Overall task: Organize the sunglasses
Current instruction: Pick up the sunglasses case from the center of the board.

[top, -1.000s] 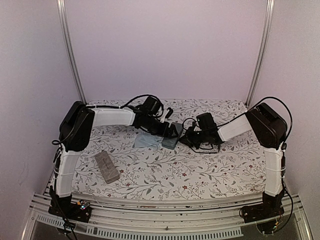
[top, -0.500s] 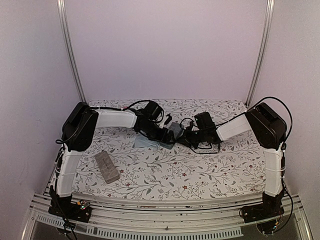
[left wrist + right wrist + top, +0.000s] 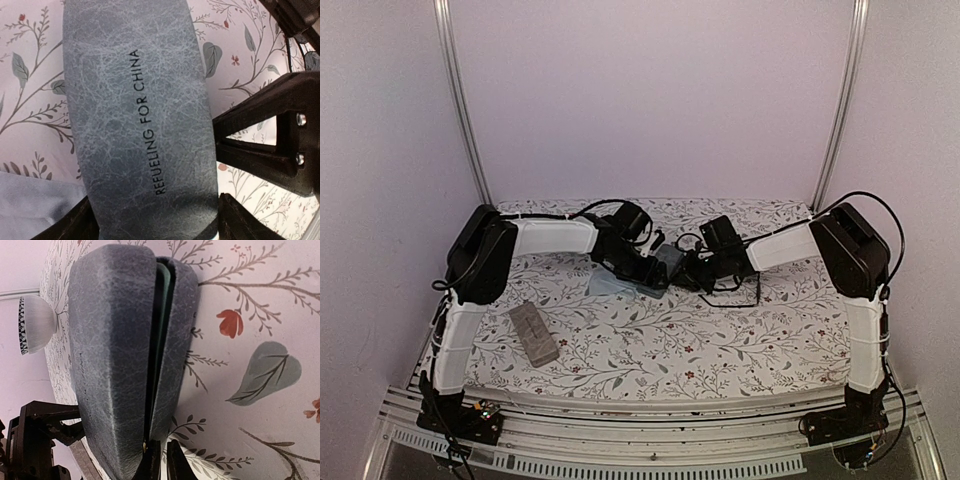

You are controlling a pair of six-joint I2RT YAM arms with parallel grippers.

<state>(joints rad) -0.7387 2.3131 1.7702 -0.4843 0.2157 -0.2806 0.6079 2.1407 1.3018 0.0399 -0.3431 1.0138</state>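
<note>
Case [image 3: 140, 100] clamped in L gripper [image 3: 157, 226]; R gripper [image 3: 163, 460] closed, empty, tips at seam [image 3: 159, 340]: wedge in gently, brace case.

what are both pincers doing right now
left pincer: holding the blue-grey case across its width
right pincer: closed at the case's seam, grip cannot be told

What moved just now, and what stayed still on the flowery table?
The right gripper, shut, slid left until its tips reached the seam of the blue-grey oblong case. That case, between the left gripper's fingers, stayed about where it was. The tan-grey oblong case, light blue cloth and thin black wire sunglasses stayed put.
</note>
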